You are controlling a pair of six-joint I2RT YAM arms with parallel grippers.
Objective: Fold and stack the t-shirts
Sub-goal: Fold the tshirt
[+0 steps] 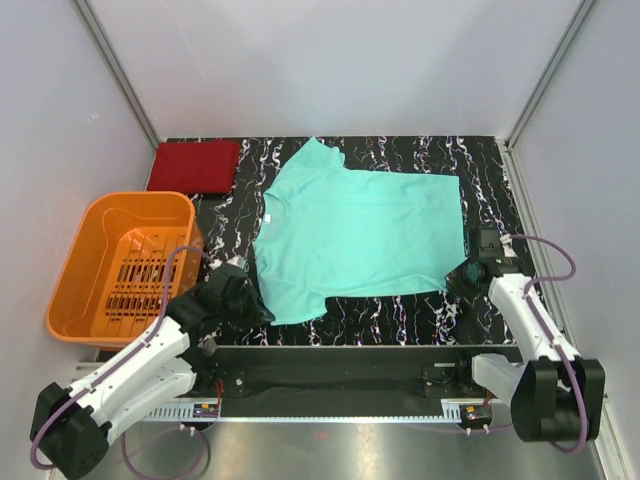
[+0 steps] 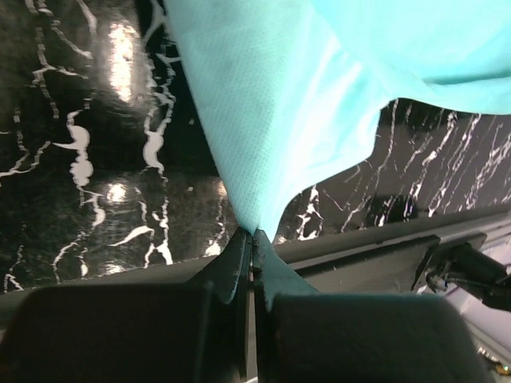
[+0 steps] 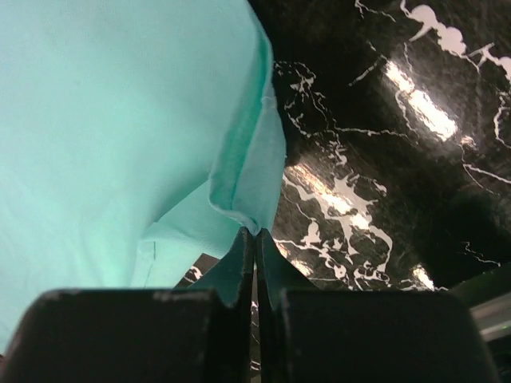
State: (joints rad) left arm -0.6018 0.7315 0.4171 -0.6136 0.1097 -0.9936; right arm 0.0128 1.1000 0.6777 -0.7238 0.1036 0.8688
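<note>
Teal t-shirt (image 1: 360, 235), flat on marbled table (image 1: 485, 165): near sleeve clamped in left gripper (image 2: 252, 234), hem corner clamped in right gripper (image 3: 255, 234).

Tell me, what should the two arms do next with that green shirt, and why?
Probably lift both grips together and carry the near edge toward the far edge. The left gripper and right gripper are each shut on the near edge of the teal shirt, which lies spread flat; the red shirt is already folded.

High rear overhead of the table (image 1: 490, 170); wrist views close, seemingly low, on one teal shirt (image 1: 360, 235)
</note>
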